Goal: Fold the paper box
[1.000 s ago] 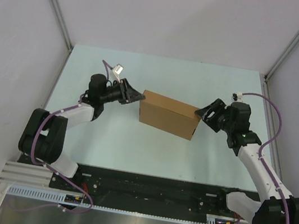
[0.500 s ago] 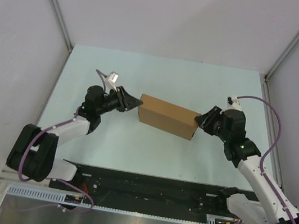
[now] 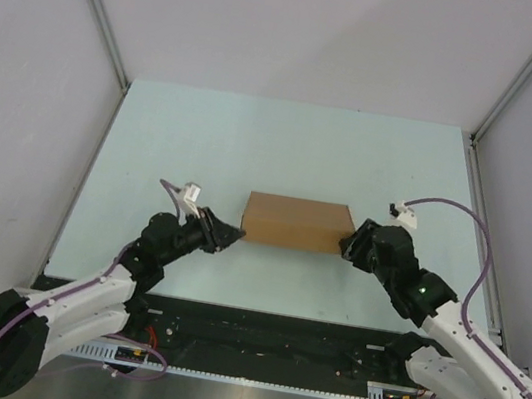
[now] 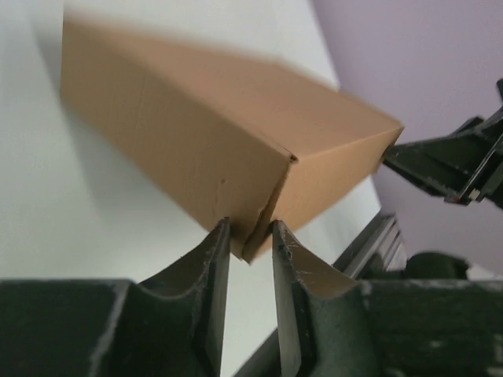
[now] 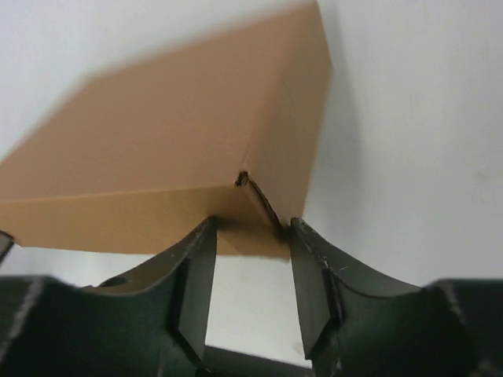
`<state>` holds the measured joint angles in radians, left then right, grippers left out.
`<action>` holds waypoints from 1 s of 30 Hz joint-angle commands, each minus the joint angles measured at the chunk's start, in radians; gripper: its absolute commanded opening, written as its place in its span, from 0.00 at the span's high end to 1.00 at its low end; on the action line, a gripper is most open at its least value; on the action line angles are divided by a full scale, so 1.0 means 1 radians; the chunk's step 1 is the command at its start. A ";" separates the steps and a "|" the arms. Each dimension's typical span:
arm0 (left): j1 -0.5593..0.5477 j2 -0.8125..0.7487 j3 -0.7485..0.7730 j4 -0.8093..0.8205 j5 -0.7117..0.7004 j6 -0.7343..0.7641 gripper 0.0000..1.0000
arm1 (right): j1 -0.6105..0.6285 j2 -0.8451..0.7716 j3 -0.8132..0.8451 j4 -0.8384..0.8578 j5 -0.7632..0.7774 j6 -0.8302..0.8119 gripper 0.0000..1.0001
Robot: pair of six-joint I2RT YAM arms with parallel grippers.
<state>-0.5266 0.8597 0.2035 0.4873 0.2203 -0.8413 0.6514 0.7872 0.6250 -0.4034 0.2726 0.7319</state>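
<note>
Overhead: closed plain brown box [image 3: 298, 223] at middle of table [image 3: 256, 137]; left pincer [image 4: 250, 232] at its 9 o'clock end, right pincer [image 5: 251, 226] at 3 o'clock, each clamped on a corner.

I saw the paper box [image 3: 296, 222] in plain brown, without any print or marking. The table [image 3: 256, 137] was a very pale mint green and the walls [image 3: 302, 33] a light grey. The left arm [image 3: 89, 295] and the right arm [image 3: 471, 343] were white with black joints. Their cables [image 3: 445, 202] were purple. The left gripper [image 3: 236, 232] and the right gripper [image 3: 347, 243] were almost black.
</note>
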 commanded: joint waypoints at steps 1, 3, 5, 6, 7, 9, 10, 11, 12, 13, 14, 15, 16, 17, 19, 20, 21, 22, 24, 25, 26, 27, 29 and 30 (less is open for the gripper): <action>-0.046 -0.028 -0.088 -0.237 -0.032 -0.061 0.87 | 0.030 0.079 -0.077 -0.146 0.003 0.058 0.50; -0.044 -0.036 -0.090 -0.243 -0.041 -0.055 0.74 | 0.028 0.099 -0.079 -0.131 0.008 0.063 0.44; -0.044 -0.045 -0.078 -0.263 -0.047 -0.048 0.63 | 0.028 0.092 -0.077 -0.120 0.013 0.067 0.40; -0.044 -0.053 -0.067 -0.277 -0.058 -0.044 0.57 | 0.027 0.072 -0.070 -0.117 0.016 0.069 0.39; -0.044 -0.071 -0.043 -0.315 -0.064 -0.029 0.53 | 0.027 0.061 -0.062 -0.123 0.022 0.070 0.37; -0.044 -0.093 -0.006 -0.360 -0.072 -0.006 0.46 | 0.028 0.044 -0.039 -0.159 0.031 0.064 0.33; -0.044 -0.112 0.031 -0.399 -0.078 0.017 0.44 | 0.027 0.025 -0.013 -0.170 0.034 0.058 0.32; -0.044 -0.123 0.048 -0.421 -0.085 0.022 0.42 | 0.027 0.015 -0.004 -0.187 0.040 0.055 0.30; -0.041 -0.135 0.062 -0.437 -0.096 0.022 0.38 | 0.024 0.003 0.004 -0.187 0.048 0.041 0.29; -0.041 -0.152 0.082 -0.443 -0.119 0.018 0.35 | 0.008 -0.015 0.011 -0.175 0.045 0.029 0.28; -0.039 -0.159 0.085 -0.434 -0.130 0.007 0.31 | -0.010 -0.017 0.010 -0.135 0.034 0.017 0.26; -0.036 -0.162 0.085 -0.414 -0.140 -0.004 0.22 | -0.037 -0.011 0.012 -0.111 0.011 -0.003 0.26; -0.032 -0.148 0.074 -0.354 -0.147 -0.033 0.18 | -0.121 0.004 0.010 -0.082 -0.068 -0.017 0.25; -0.027 -0.131 0.068 -0.314 -0.148 -0.048 0.14 | -0.163 0.045 0.009 -0.024 -0.113 -0.026 0.25; -0.001 -0.027 0.065 -0.204 -0.125 -0.073 0.10 | -0.267 0.096 0.007 0.046 -0.231 -0.054 0.25; 0.005 0.022 0.076 -0.187 -0.098 -0.076 0.10 | -0.285 0.156 0.008 0.108 -0.248 -0.066 0.25; 0.013 0.072 0.091 -0.171 -0.079 -0.071 0.10 | -0.300 0.184 0.012 0.132 -0.260 -0.081 0.25; 0.013 0.172 0.126 -0.161 -0.062 -0.049 0.10 | -0.315 0.211 0.012 0.150 -0.294 -0.094 0.25; 0.013 0.255 0.151 -0.145 -0.044 -0.047 0.11 | -0.341 0.299 0.012 0.207 -0.340 -0.104 0.25; 0.013 0.315 0.154 -0.129 -0.036 -0.051 0.11 | -0.345 0.326 0.012 0.219 -0.349 -0.107 0.25; 0.013 0.335 0.154 -0.116 -0.030 -0.064 0.12 | -0.345 0.346 0.012 0.241 -0.358 -0.104 0.25; 0.013 0.369 0.152 -0.081 -0.018 -0.073 0.12 | -0.345 0.378 0.012 0.250 -0.368 -0.101 0.25; 0.011 0.398 0.152 -0.055 -0.009 -0.076 0.13 | -0.335 0.400 0.010 0.280 -0.372 -0.092 0.25; 0.013 0.435 0.158 -0.052 0.000 -0.074 0.14 | -0.329 0.427 0.012 0.291 -0.383 -0.092 0.25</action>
<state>-0.5182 1.2354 0.3233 0.3252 0.1680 -0.8928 0.3107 1.1687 0.6140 -0.2356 -0.0376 0.6559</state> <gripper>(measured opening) 0.874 0.751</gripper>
